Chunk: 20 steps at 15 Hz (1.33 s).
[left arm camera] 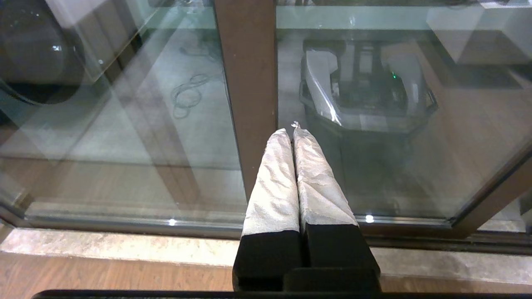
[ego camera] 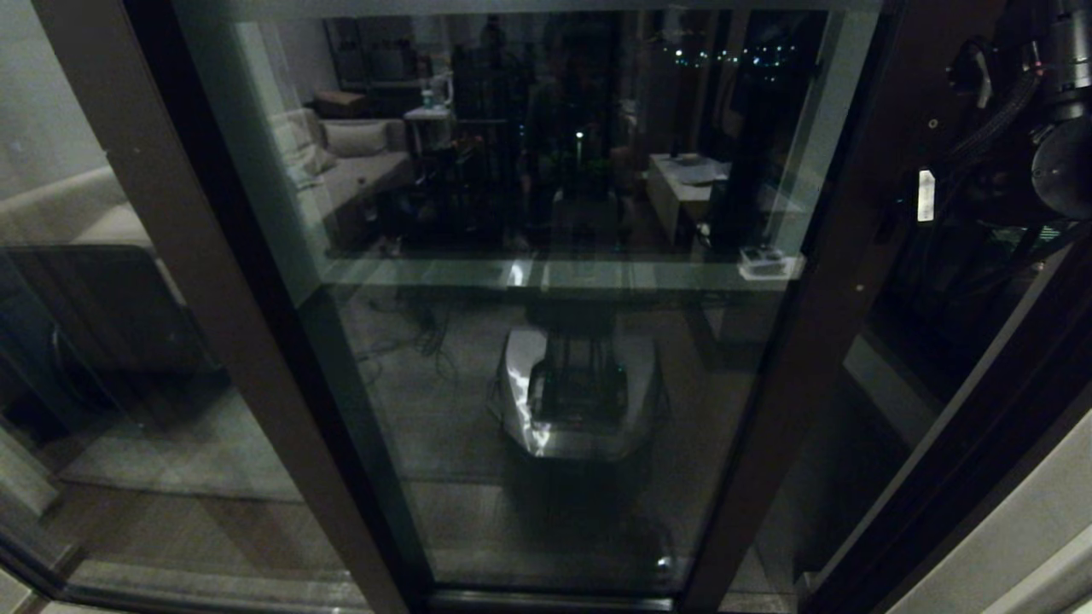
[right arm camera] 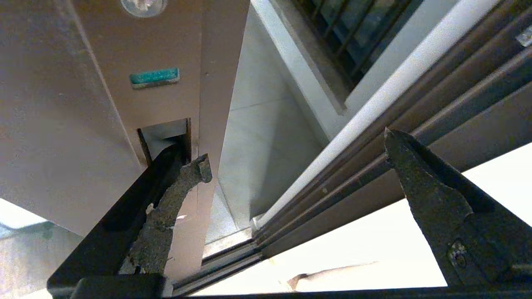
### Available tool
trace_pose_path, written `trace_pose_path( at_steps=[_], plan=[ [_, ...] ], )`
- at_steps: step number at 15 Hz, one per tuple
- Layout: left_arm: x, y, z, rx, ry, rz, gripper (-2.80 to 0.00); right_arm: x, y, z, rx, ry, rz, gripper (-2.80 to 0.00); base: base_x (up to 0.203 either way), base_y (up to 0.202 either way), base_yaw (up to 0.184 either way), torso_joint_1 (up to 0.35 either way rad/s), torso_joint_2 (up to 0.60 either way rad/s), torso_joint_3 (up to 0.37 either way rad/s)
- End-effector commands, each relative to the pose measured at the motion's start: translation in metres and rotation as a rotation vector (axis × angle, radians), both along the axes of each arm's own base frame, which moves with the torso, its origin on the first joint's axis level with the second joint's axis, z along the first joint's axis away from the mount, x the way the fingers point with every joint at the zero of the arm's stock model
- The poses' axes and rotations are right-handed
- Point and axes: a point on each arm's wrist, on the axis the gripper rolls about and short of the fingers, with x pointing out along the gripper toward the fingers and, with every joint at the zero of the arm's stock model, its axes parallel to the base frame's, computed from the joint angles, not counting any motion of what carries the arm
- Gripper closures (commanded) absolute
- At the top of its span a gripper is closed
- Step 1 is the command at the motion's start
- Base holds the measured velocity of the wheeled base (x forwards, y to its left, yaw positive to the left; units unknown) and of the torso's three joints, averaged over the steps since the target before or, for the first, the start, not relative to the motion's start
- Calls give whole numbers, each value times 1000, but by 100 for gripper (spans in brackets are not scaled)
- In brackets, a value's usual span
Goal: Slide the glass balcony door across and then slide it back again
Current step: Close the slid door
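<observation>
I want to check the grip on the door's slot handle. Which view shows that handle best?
The right wrist view: the slot handle fills it up close, with one finger of the open right hand hooked in. The head view shows only the door's stile beside that arm. The left wrist view shows none of it.

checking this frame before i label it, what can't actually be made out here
- Head view: the right gripper itself is out of sight at the glass balcony door; only dark arm parts show at the upper right edge.
- Right wrist view: one finger of the right gripper reaches the slot handle; how deep it sits inside is hidden by the finger.
- Left wrist view: left gripper touching the glass or not, unclear.
</observation>
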Motion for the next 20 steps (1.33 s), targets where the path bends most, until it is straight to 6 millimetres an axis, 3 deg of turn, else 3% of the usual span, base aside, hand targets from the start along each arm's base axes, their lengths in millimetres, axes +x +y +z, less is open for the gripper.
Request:
trace_pose_path(
  at_steps=[1, 15, 20],
  plan=[
    [0, 0, 0, 0, 2, 0, 0, 0, -9, -1, -6, 6, -29, -280, 0, 0, 0, 0, 0, 0],
    [0, 0, 0, 0, 0, 1, 0, -1, -47, 1, -26, 15, -119, -280, 0, 0, 0, 0, 0, 0],
    [0, 0, 0, 0, 0, 0, 0, -4, -70, 5, -32, -3, -143, -280, 0, 0, 0, 0, 0, 0]
  ],
)
